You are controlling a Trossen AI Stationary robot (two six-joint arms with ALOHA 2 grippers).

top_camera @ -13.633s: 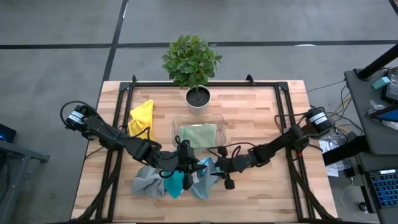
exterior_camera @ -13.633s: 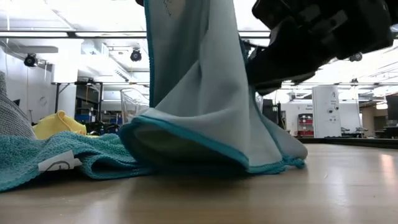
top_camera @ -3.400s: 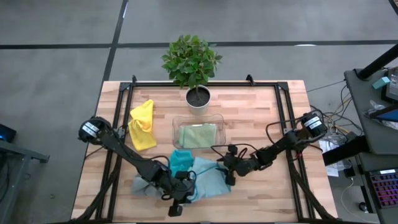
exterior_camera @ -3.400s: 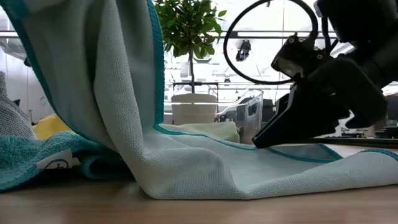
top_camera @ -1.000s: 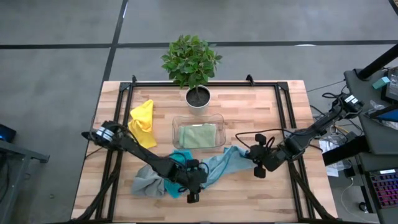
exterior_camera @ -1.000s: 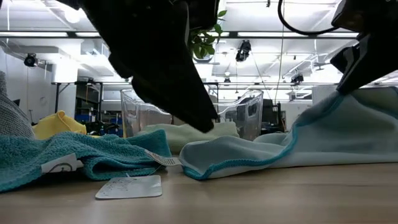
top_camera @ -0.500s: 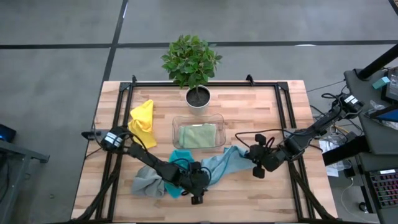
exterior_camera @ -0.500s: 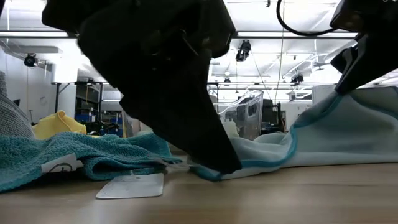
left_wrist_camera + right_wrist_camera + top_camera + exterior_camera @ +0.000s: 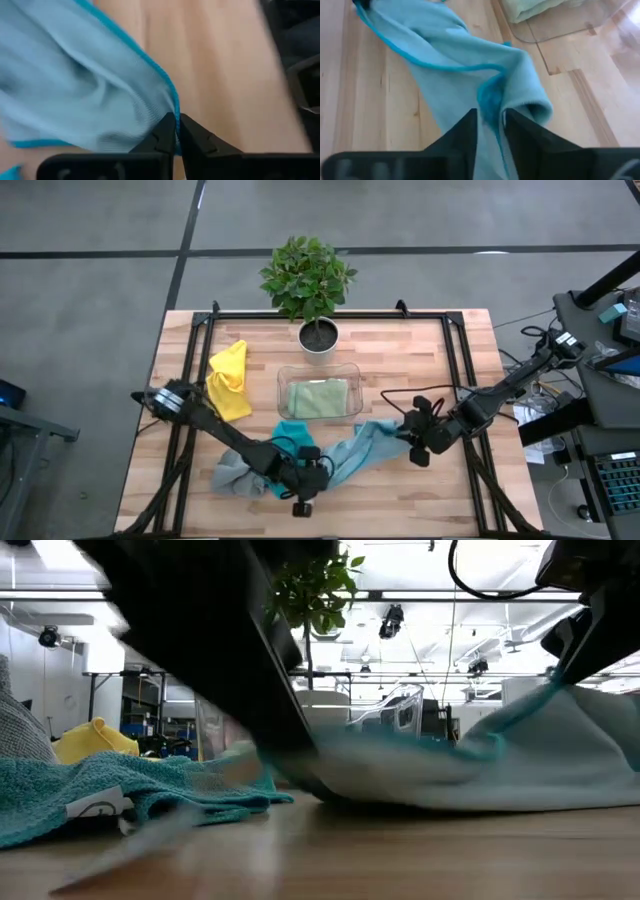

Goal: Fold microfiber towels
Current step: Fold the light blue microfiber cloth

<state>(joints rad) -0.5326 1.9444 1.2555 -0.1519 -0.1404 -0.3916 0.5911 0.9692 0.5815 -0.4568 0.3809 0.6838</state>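
A light blue towel (image 9: 365, 445) with a teal hem stretches across the table's near middle between my two grippers. My left gripper (image 9: 312, 473) is shut on its left end, and my right gripper (image 9: 408, 436) is shut on its right end. A teal towel (image 9: 290, 433) and a grey towel (image 9: 230, 470) lie crumpled to the left. A yellow towel (image 9: 228, 380) lies bunched at the far left. A sage green towel (image 9: 320, 397) lies folded in a clear tray (image 9: 352, 372). My left gripper pinches the towel's teal-hemmed edge (image 9: 172, 107) between its two fingertips, at the towel's left end. The fingers slant down from the table's left. That end sits low at the table. My right gripper pinches a bunched fold (image 9: 492, 100) at the towel's right end between its two fingers, several layers by the look. It comes from the table's right. That end (image 9: 560, 690) is held up off the table and the cloth slopes down to the table (image 9: 420, 790).
A potted plant (image 9: 318, 335) stands behind the tray at the far middle. Black frame rails (image 9: 455, 370) run along the table's left and right sides. Bare wood (image 9: 400, 500) lies toward the near edge and to the right.
My left gripper has come down onto the light blue towel's left end and now holds it, shifting a little toward the table's near-left. That end has been dragged along with it, so the towel lies longer and flatter. My right gripper has kept its end raised.
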